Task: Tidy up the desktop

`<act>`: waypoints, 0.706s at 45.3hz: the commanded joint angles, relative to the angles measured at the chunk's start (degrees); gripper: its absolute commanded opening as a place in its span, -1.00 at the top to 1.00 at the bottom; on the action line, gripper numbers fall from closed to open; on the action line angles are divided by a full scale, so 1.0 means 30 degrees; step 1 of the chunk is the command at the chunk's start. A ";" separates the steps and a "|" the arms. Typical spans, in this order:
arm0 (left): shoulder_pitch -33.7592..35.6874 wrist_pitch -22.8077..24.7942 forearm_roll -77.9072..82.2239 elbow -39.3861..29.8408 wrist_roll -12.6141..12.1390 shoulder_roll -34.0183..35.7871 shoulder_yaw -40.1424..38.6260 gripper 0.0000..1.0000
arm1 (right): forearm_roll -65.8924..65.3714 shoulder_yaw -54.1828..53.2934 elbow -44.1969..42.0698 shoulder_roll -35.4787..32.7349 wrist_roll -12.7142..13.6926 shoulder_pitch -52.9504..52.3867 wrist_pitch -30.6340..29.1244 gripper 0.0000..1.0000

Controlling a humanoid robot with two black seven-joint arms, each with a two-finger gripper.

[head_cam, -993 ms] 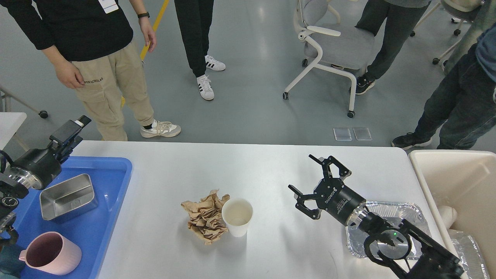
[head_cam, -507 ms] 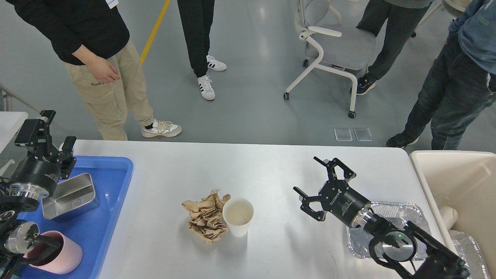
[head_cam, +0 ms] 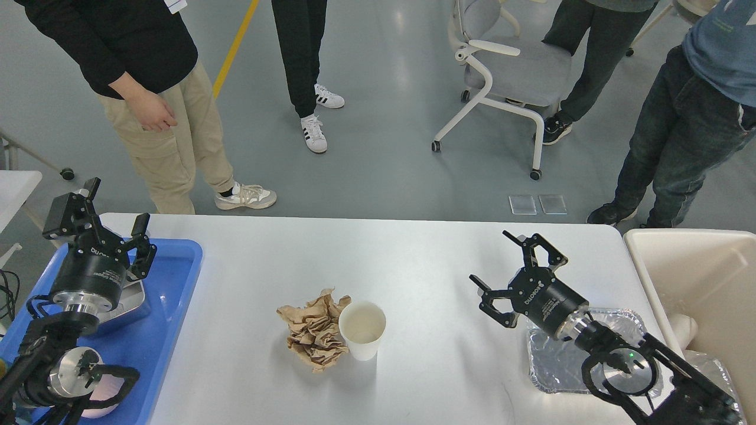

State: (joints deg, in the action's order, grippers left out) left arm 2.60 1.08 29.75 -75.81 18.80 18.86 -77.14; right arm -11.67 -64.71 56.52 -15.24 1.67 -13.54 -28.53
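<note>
black fingers of the right gripper (head_cam: 518, 274) are spread wide and nothing is held; the left gripper (head_cam: 100, 221) is likewise spread, empty, above the blue tray (head_cam: 171, 307). crumpled brown paper (head_cam: 313, 333) and a paper cup (head_cam: 362, 329) are seen touching mid-desktop (head_cam: 378, 254)

Crumpled paper (head_cam: 314, 336) touching cup (head_cam: 362, 329) blocks mid-desktop (head_cam: 413, 260).

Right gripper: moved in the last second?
Yes. The right gripper has drifted right, away from the paper cup and toward the cream bin, jaws open.
</note>
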 commanded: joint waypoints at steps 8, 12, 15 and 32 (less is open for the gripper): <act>-0.0047 -0.0067 -0.0016 0.0046 0.0060 -0.0370 0.0284 -0.95 | 0.0082 -0.3093 -0.0235 -0.0750 -0.0437 0.0088 -0.0013 -1.00; -0.0076 -0.0038 -0.0016 0.0046 0.0031 -0.0282 0.0343 -0.95 | 0.0053 -0.4587 -0.0236 -0.1189 -0.1081 0.0468 -0.0130 -1.00; -0.0135 -0.0038 -0.0016 0.0133 0.0031 -0.0223 0.0343 -0.95 | 0.0053 -0.5204 -0.0206 -0.2037 -0.1666 0.0616 -0.0130 -1.00; 0.0129 -0.0126 0.0014 0.0310 -0.0262 -0.0223 0.0430 -0.95 | -0.1000 -0.4268 0.4506 -0.9829 -0.2607 0.3952 -0.2648 -1.00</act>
State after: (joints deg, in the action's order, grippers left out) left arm 2.66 0.85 29.76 -75.10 18.28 18.37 -75.95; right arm -12.98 -78.56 62.89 -37.78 -6.32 -6.83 -32.83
